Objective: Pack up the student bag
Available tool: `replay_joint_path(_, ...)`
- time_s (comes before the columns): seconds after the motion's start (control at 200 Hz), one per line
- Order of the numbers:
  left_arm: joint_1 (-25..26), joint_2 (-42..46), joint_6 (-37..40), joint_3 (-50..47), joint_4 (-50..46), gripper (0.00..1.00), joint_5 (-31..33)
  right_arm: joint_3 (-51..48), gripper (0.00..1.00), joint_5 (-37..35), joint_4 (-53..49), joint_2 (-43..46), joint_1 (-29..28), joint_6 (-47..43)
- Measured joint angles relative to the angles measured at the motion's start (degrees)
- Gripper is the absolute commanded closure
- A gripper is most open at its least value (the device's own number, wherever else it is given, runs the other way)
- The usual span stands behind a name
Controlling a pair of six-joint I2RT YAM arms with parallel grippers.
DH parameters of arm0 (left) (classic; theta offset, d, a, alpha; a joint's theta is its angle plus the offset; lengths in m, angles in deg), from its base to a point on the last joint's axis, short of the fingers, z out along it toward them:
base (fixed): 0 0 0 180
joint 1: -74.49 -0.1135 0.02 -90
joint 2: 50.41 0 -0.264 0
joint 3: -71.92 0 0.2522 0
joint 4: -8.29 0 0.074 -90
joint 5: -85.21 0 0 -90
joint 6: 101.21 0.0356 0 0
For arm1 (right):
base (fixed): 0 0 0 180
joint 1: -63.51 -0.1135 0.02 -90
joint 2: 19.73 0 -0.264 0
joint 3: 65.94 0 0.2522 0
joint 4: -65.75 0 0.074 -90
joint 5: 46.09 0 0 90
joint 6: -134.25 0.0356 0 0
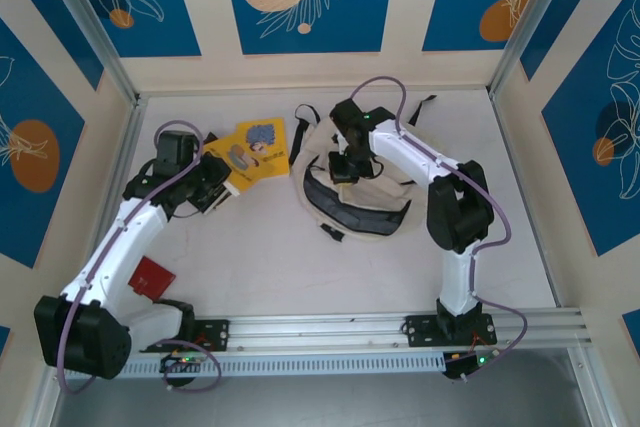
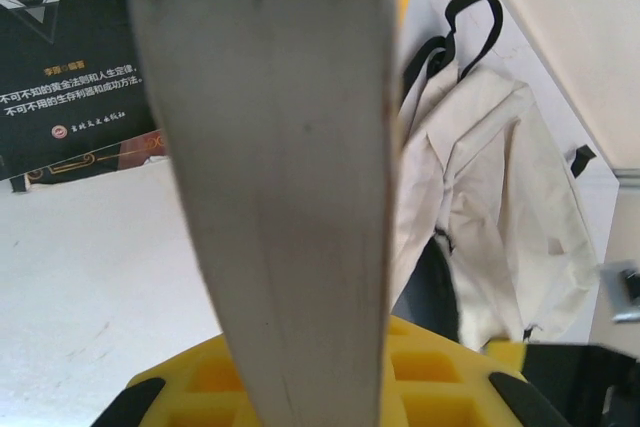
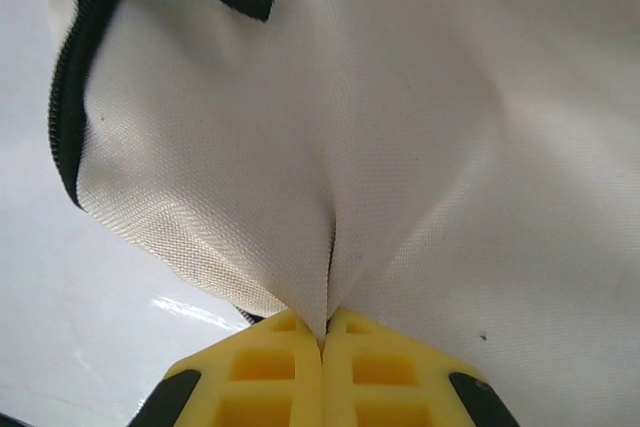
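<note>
While left gripper [image 2: 305,387] clamps book [image 2: 280,177], right gripper [image 3: 323,342] pinches student bag [image 3: 420,147] fabric.

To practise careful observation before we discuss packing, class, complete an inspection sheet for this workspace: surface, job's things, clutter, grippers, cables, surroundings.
Surface: white tabletop, flat.
Job's things: large cream fabric backpack with black straps, slumped on the table.
Clutter: yellow-covered book; flat red square item beside the left arm; black book with white lettering.
Grippers: left gripper shut on the yellow-covered book's pale page block; right gripper shut, pinching backpack fabric.
Cables: purple cables looped along both arms.
Surroundings: cream walls with blue, orange-dotted panels; metal rail at the near edge.
</note>
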Motion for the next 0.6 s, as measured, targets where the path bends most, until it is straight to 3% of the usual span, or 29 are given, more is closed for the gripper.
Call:
replay_joint_path(0.36,-0.13,1.84,6.10,-1.53,2.25,1.00,-12.63,14.32,1.00,4.09,0.22,0.17,1.55,5.60)
replay_joint_path(0.6,-0.13,2.80,9.68,-1.60,2.49,1.00,-16.90,18.38,1.00,6.93,-0.24,-1.51,1.81,7.93)
